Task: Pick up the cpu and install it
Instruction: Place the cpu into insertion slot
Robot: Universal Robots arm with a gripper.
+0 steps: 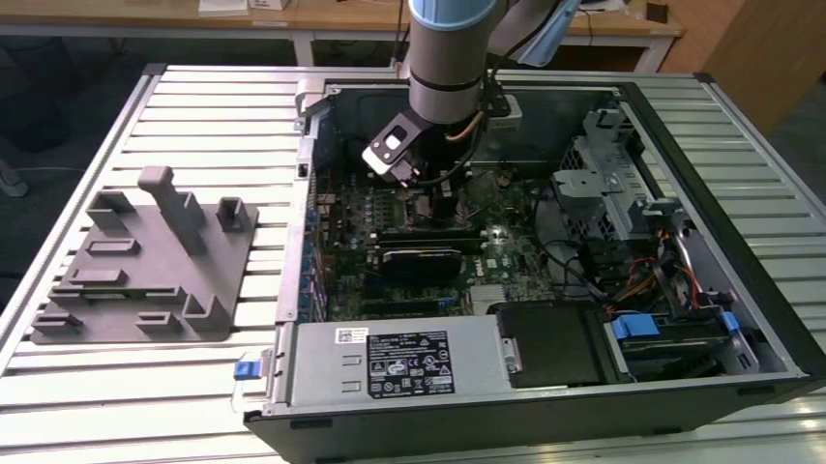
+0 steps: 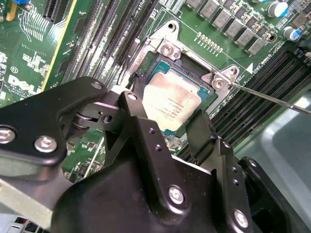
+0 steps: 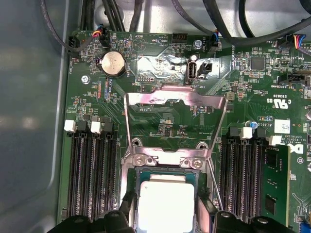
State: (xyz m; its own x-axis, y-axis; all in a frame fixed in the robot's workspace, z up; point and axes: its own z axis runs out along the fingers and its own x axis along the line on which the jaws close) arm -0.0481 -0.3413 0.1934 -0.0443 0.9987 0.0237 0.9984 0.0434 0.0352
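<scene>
The surface (image 1: 193,106) carries one open computer case (image 1: 516,425) and one grey fixture tray (image 1: 135,275), plus one robot arm (image 1: 452,48) with one end effector (image 2: 164,110). Inside the case there are one motherboard (image 3: 252,87), one cpu (image 3: 165,204), one coin battery (image 3: 112,62), two silver bracket screws (image 3: 140,159) and one power supply (image 1: 387,362).

Silvery square cpu (image 2: 171,101) at open socket (image 2: 164,57)

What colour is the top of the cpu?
Silvery metal; the cpu shows best in the first wrist view.
</scene>
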